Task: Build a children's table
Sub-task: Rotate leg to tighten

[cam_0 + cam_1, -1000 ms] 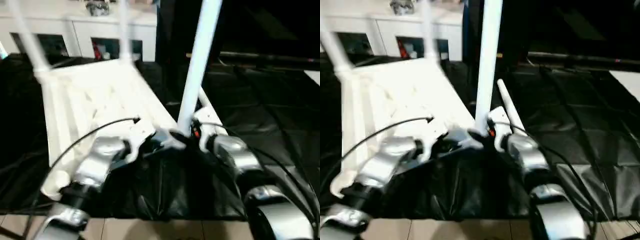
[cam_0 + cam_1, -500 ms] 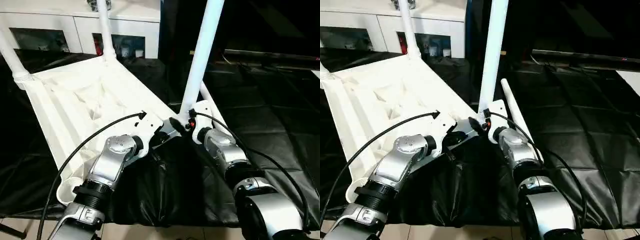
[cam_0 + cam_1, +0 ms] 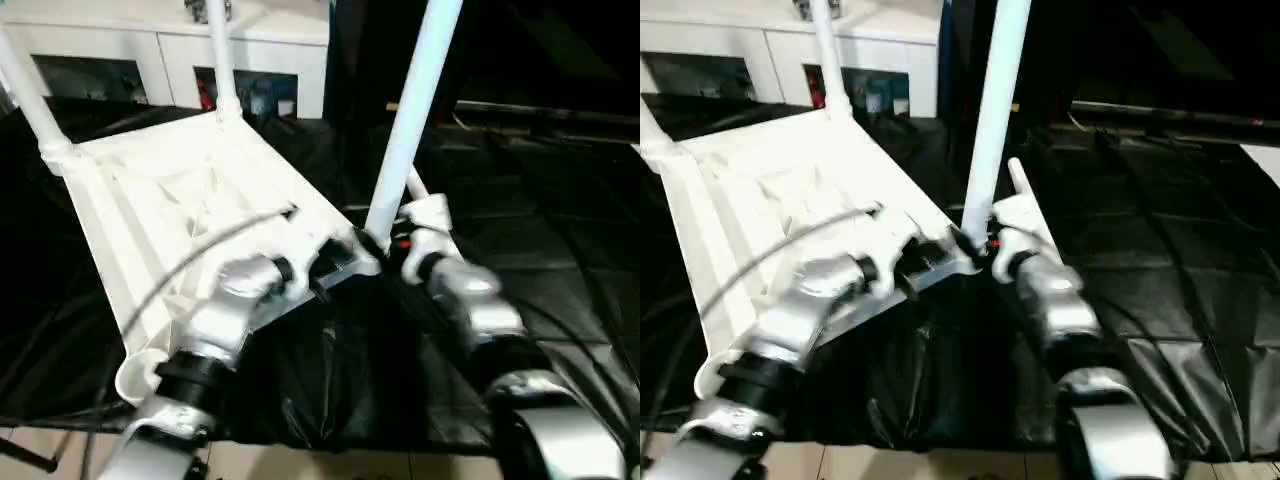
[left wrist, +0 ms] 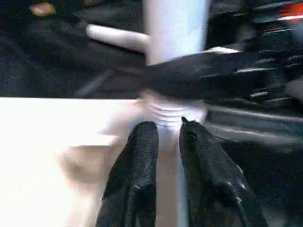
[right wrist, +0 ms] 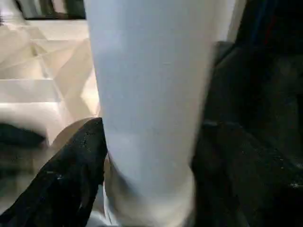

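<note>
Right pincer [image 5: 147, 156] clamped around upright leg [image 3: 408, 140] at table corner; left pincer [image 4: 168, 135] just beside it, slightly apart. Loose leg [image 4: 116, 37] behind.

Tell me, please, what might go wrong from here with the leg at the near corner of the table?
The right claw sits around the upright leg near its socket; if the leg isn't fully seated, it could tip. The tabletop overhangs the black work table and might slip. A loose leg lies close behind.
</note>
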`<state>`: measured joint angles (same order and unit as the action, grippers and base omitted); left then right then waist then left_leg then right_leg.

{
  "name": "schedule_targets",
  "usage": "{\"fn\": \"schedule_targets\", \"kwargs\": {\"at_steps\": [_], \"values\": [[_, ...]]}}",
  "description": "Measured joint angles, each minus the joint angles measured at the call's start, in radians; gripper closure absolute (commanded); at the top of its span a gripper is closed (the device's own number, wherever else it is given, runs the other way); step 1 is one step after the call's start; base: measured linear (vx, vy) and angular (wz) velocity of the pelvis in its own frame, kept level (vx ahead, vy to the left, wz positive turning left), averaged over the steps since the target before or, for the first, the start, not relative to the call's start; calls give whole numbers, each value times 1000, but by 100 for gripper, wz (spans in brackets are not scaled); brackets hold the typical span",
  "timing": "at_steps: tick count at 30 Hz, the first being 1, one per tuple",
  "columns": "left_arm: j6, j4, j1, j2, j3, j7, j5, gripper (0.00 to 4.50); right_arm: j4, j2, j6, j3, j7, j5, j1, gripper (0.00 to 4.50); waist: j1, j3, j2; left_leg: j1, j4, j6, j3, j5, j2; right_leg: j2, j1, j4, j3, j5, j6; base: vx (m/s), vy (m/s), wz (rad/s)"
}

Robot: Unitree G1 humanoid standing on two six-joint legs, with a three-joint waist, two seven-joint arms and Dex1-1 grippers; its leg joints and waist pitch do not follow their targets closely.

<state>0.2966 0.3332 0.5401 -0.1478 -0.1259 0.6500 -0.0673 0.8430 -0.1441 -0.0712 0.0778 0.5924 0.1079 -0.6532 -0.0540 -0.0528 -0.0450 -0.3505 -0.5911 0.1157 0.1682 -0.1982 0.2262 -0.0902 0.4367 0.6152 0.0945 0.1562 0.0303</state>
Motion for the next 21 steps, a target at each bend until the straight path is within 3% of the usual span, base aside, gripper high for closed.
{"fn": "schedule_targets", "kwargs": {"at_steps": [9, 13, 17, 21], "values": [[70, -150, -50, -201, 173, -61, 1, 333, -163, -102, 93, -11, 164, 47, 79, 61, -5, -1, -6, -1, -1, 1, 0, -1, 0, 0, 0, -1, 0, 0, 0, 0, 0, 0], [127, -184, -108, -322, 259, -90, -28, 333, -289, -175, 179, -54, 299, 61, 169, 61, -6, 0, -9, -1, 0, 1, -1, -1, 1, 1, -1, -1, 0, 1, -2, 0, 0, 0], [169, -197, -155, -394, 263, -101, -72, 333, -368, -171, 235, -138, 350, 51, 225, 61, -4, 0, -10, 0, -1, 1, -1, -1, 0, 1, -1, -1, 0, 1, -2, 0, 0, 0], [207, -202, -180, -422, 244, -115, -107, 349, -372, -154, 259, -205, 344, 9, 228, 61, -5, 0, -14, 0, -2, 2, -2, 0, 0, 1, -1, -1, 0, 4, -7, 0, 0, 0]]}}
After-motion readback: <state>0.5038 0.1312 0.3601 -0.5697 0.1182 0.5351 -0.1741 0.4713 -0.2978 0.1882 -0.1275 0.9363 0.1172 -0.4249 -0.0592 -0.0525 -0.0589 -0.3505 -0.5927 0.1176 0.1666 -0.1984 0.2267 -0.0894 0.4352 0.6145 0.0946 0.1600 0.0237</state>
